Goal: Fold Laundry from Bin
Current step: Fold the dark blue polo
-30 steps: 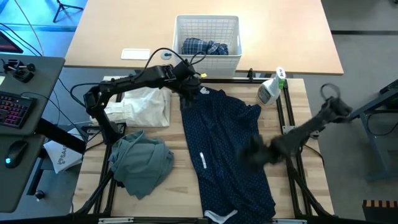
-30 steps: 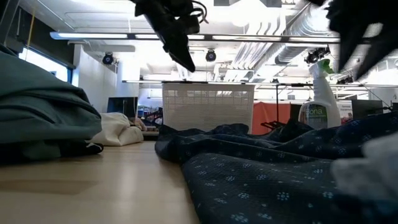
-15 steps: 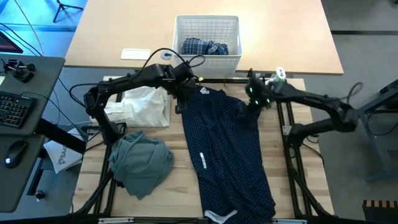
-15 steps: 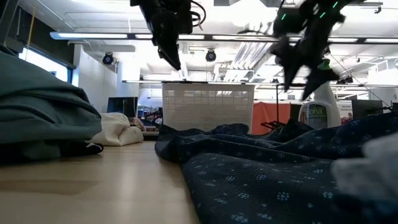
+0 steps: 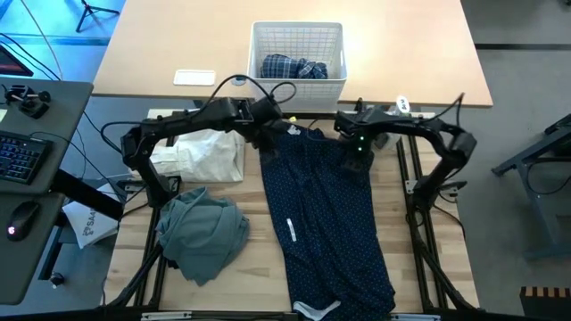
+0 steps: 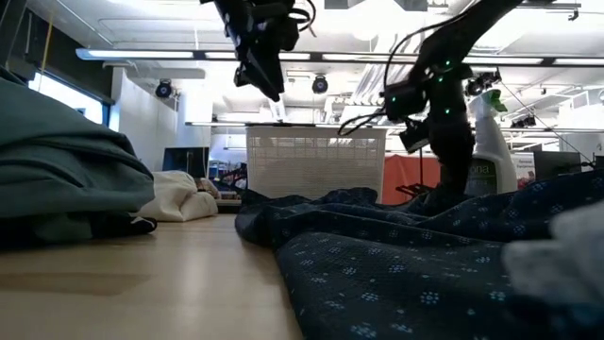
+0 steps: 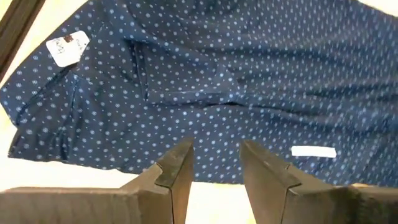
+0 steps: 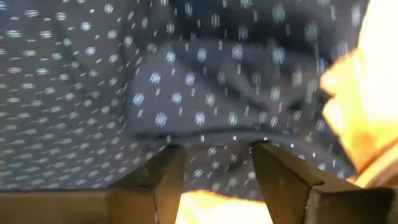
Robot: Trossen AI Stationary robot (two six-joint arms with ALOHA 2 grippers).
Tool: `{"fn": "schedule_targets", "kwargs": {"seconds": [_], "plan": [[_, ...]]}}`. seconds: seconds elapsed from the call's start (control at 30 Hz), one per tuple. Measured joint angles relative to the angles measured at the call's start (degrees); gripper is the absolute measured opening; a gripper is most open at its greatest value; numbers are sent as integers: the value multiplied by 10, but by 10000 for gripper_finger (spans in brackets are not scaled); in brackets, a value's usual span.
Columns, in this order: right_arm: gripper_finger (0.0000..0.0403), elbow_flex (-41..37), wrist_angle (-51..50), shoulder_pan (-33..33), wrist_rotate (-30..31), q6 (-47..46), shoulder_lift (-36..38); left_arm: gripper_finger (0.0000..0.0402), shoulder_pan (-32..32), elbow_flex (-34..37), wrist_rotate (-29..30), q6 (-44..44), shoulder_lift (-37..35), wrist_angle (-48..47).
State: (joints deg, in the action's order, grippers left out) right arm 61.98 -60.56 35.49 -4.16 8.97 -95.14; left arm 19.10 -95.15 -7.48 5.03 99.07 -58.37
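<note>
Bench (image 5: 241, 267): pale wood planks, matt, visible grain. Navy dotted trousers (image 5: 330, 223): soft woven cloth, matt, creased, white paper tag. Bin (image 5: 298, 40): white plastic, fine lattice walls, smooth rim. Grey-green top (image 5: 202, 234): matt, rumpled cloth. White cloth (image 5: 207, 153): soft, wrinkled.

I see trousers (image 5: 326, 214) mid-desk (image 5: 241, 276), two garments to their left, the bin (image 5: 298, 53) behind holding a shirt (image 5: 293, 68).

The wooden table (image 5: 419, 259) carries navy dotted trousers (image 5: 330, 223), a grey-green top (image 5: 203, 234) and white cloth (image 5: 207, 153).
</note>
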Motion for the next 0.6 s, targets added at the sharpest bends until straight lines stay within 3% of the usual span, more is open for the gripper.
{"fn": "schedule_targets", "kwargs": {"seconds": [0.13,0.33,0.47,0.6], "plan": [[137,0,33,-15,9,45,-24,117,-12,0,24,37,0,19],[15,0,53,-26,6,72,-33,117,-23,0,42,40,0,9],[13,18,-9,-26,-15,-18,26,117,-24,11,52,-20,0,-11],[3,43,-31,-45,-38,-138,141,117,-13,59,61,-78,0,-10]]}}
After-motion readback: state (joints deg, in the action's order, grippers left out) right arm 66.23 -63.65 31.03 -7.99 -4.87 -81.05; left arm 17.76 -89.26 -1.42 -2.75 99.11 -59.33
